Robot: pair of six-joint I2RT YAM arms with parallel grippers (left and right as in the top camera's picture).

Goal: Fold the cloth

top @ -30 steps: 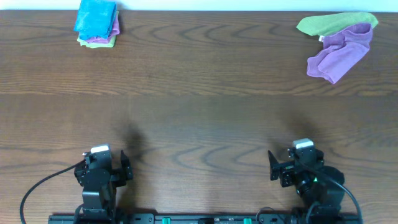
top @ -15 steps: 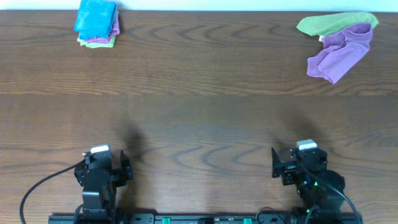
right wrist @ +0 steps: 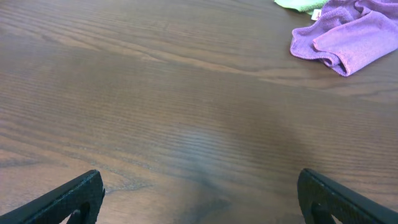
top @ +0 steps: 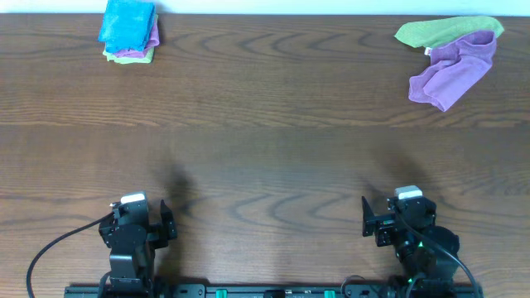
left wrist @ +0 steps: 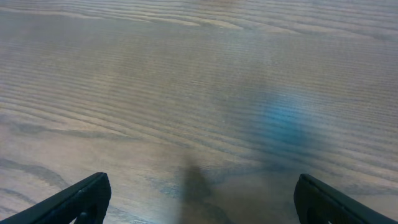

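A dark wood-grain tabletop (top: 265,149) fills every view. The bright sky-blue square microfibre cloth (top: 127,21) lies well ahead of the left fingers (left wrist: 84,198), at the far edge, resting on a small stack of purple and lime-green cloths (top: 131,56). The left fingers and the right fingers (right wrist: 74,198) are both spread wide, holding nothing. The cloth looks light, soft and limp, and may drag the layers beneath it. Pinching a free corner of the top layer alone seems the best hold.

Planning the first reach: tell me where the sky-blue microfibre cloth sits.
Overhead view: the sky-blue microfibre cloth lies at the far-left corner of the wooden table, stacked atop a purple cloth and a lime-green cloth.
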